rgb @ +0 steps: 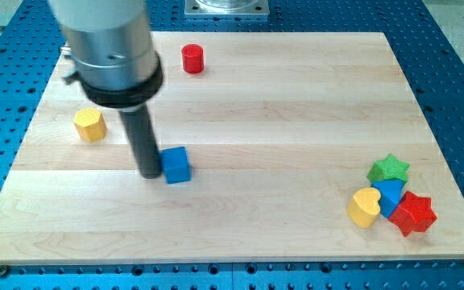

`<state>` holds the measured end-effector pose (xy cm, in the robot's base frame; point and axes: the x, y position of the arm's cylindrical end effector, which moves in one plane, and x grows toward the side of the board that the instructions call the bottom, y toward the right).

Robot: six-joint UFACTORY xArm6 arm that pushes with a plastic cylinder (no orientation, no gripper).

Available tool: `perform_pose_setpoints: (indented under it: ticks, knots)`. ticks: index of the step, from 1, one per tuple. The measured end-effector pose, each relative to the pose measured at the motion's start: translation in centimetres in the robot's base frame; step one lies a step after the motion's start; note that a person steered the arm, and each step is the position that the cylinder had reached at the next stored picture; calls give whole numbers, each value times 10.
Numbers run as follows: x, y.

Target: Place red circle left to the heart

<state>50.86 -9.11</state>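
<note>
The red circle [192,59] stands near the view's top, left of centre, on the wooden board [280,105]. The yellow heart [364,207] lies at the lower right, touching a blue block [390,196]. My tip [150,174] rests on the board at the left of centre, right against the left side of a blue cube [176,165]. The tip is well below the red circle and far left of the heart.
A yellow hexagonal block [90,125] lies at the left. A green star [388,169] and a red star [413,213] cluster with the heart and blue block at the lower right. The arm's grey body [111,44] fills the upper left.
</note>
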Motion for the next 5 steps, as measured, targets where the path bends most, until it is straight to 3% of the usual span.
perform_pose_setpoints:
  ticks: [3,4,5]
  knots:
    - [17,196]
    - [20,218]
    - [8,195]
